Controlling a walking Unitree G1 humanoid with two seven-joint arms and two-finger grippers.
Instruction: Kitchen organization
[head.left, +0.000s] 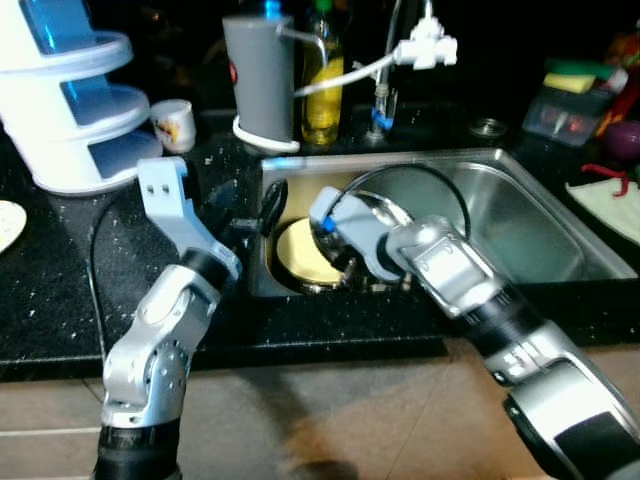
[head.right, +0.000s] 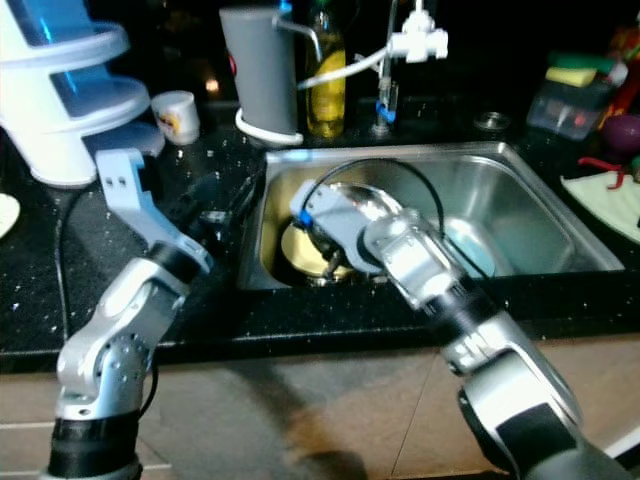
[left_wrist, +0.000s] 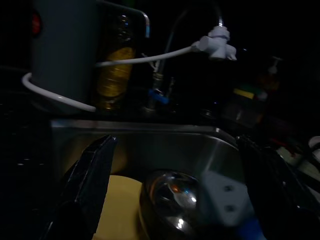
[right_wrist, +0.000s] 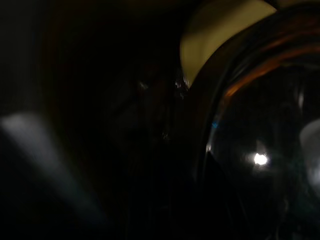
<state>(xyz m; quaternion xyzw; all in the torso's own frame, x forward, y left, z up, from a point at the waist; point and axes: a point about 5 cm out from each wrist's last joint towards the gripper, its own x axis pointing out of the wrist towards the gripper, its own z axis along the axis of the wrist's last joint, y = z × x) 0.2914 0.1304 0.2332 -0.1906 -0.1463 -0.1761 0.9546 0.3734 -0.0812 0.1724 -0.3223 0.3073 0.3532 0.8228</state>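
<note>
The right gripper (head.left: 338, 262) is down inside the sink (head.left: 520, 225), at its left end, working at the dishes piled there — a pale yellow plate (head.left: 293, 250) with a shiny steel bowl (left_wrist: 172, 197) lying on or against it. Whether its jaws are apart or closed on the bowl's rim I cannot tell; the wrist body covers the fingertips from the head views, and the right wrist view is nearly black, showing just a curved dark rim and a sliver of yellow. The left gripper (left_wrist: 170, 185) waits over the counter (head.left: 60, 260) just beside the sink's left edge, its two black fingers (left_wrist: 87, 182) spread wide and pointing about level over the sink, above the bowl. To do this well, I judge the right gripper should take a firm bite on the bowl's rim and lift it straight up, clear of the sink wall, without dragging the plate along — steel on steel slips easily. What lies under the bowl, and how the plate sits, is hidden by the right arm.
</note>
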